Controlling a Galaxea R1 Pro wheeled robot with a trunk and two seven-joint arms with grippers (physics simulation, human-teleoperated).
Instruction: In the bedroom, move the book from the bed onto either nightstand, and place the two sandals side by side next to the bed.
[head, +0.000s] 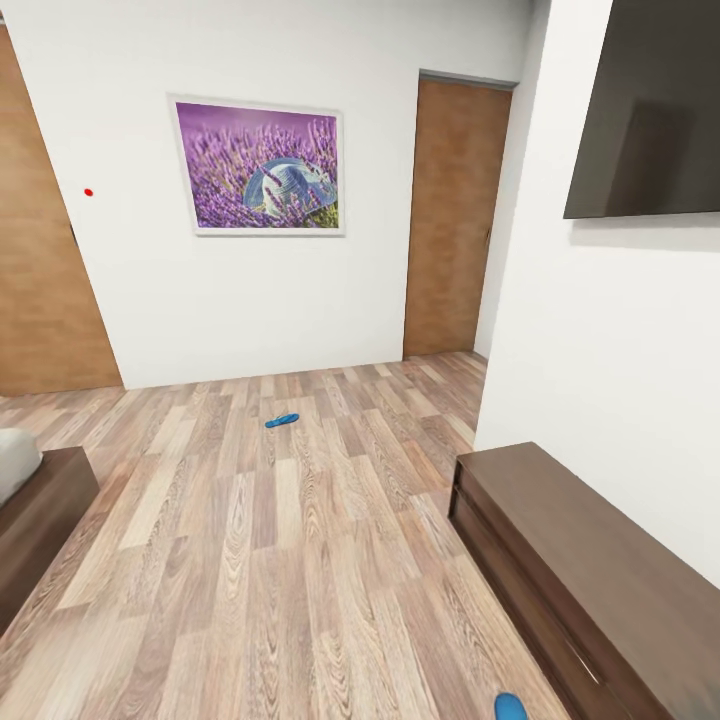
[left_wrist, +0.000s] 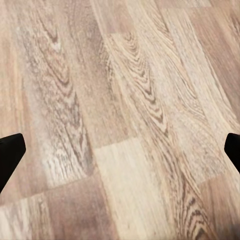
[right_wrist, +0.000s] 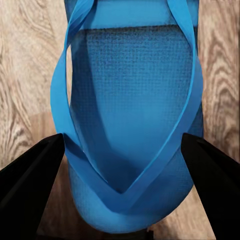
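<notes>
Two end effectors: right end effector (right_wrist: 120, 150) pinches a blue sandal (right_wrist: 132, 115), left end effector (left_wrist: 120, 150) spread over wood floor (left_wrist: 125, 75).

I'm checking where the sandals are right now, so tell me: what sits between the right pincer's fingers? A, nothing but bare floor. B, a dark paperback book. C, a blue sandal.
C: in the right wrist view a blue sandal with thin straps lies between the two dark fingers of the right pincer, over the wood floor.
</notes>
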